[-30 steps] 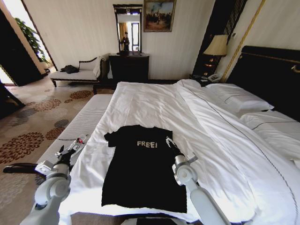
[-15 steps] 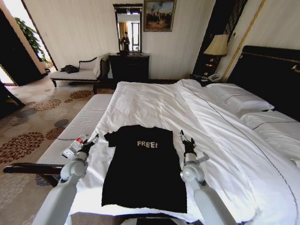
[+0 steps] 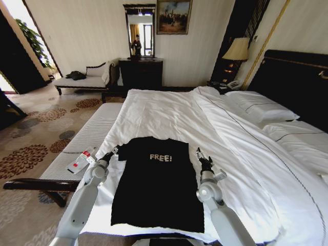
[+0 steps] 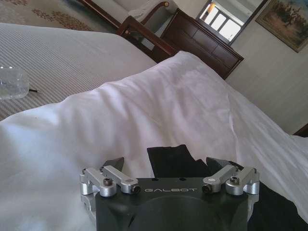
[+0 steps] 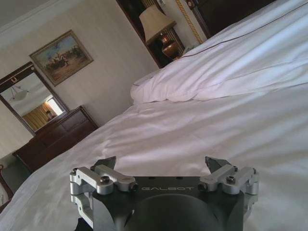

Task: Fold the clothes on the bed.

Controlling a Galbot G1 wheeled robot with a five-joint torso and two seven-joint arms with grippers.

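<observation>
The clothes are one black T-shirt (image 3: 154, 184) with white "FREE!" lettering, lying flat on the white bed (image 3: 169, 113) near its front edge. My left gripper (image 3: 111, 152) stands open at the tip of the shirt's left sleeve; in the left wrist view the black sleeve (image 4: 173, 161) lies between the spread fingers of this gripper (image 4: 166, 163). My right gripper (image 3: 202, 155) hovers open over white duvet just to the right of the shirt's right sleeve. The right wrist view shows this gripper (image 5: 160, 162) with bare white sheet between its fingers.
A small red-and-white bottle (image 3: 82, 160) lies on the striped bench (image 3: 89, 134) to the left of the bed. White pillows (image 3: 261, 107) and the dark headboard (image 3: 297, 82) are at the right. A dresser (image 3: 141, 72) and chaise (image 3: 84, 79) stand against the far wall.
My left arm has swung right from over the bench to the shirt's left sleeve. My right gripper has moved off the shirt's edge to the duvet at its right.
</observation>
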